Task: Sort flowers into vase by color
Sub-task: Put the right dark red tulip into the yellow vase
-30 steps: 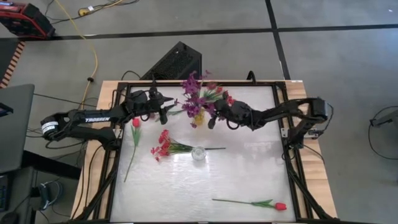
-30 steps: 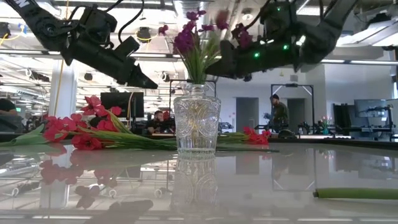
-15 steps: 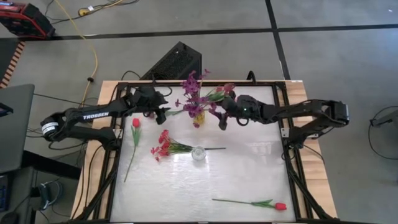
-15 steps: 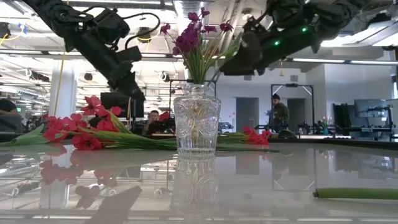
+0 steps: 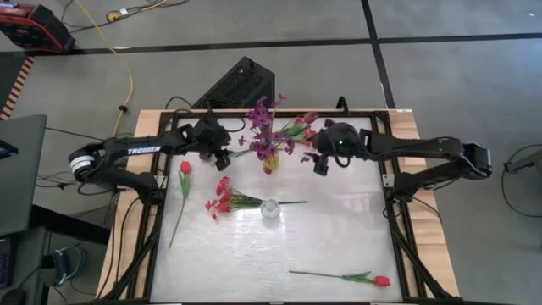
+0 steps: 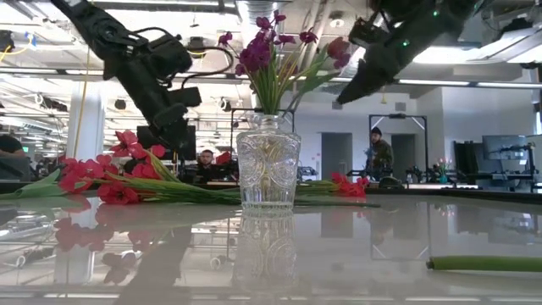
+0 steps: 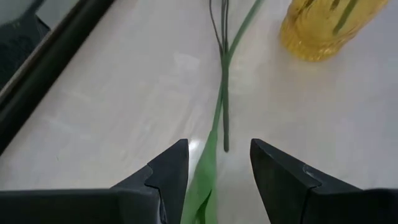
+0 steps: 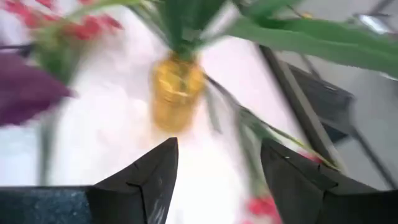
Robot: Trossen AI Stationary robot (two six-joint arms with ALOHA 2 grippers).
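A yellow vase [image 5: 270,162] at the table's far middle holds purple flower sprays [image 5: 262,114] and a dark tulip [image 5: 311,119] that leans right. My left gripper [image 5: 223,158] stands open just left of the vase, low over the table. Its fingers straddle a green leaf [image 7: 208,168] and a thin stem [image 7: 224,93] without touching them. My right gripper [image 5: 320,166] stands open just right of the vase [image 8: 177,93], with nothing between its fingers. A red-pink spray [image 5: 222,199] lies flat beside a clear glass vase [image 5: 270,208].
One red tulip [image 5: 185,167] lies near the left edge. Another [image 5: 381,280] lies at the near right with its stem [image 6: 483,263] flat on the table. Black frame rails [image 5: 383,161] border the table. A person [image 6: 380,152] stands in the room behind.
My right gripper has drawn away from the flowers toward the table's right edge. The dark tulip stays behind in the yellow vase, leaning right. My left gripper has sunk toward the table and pulled slightly toward the left edge.
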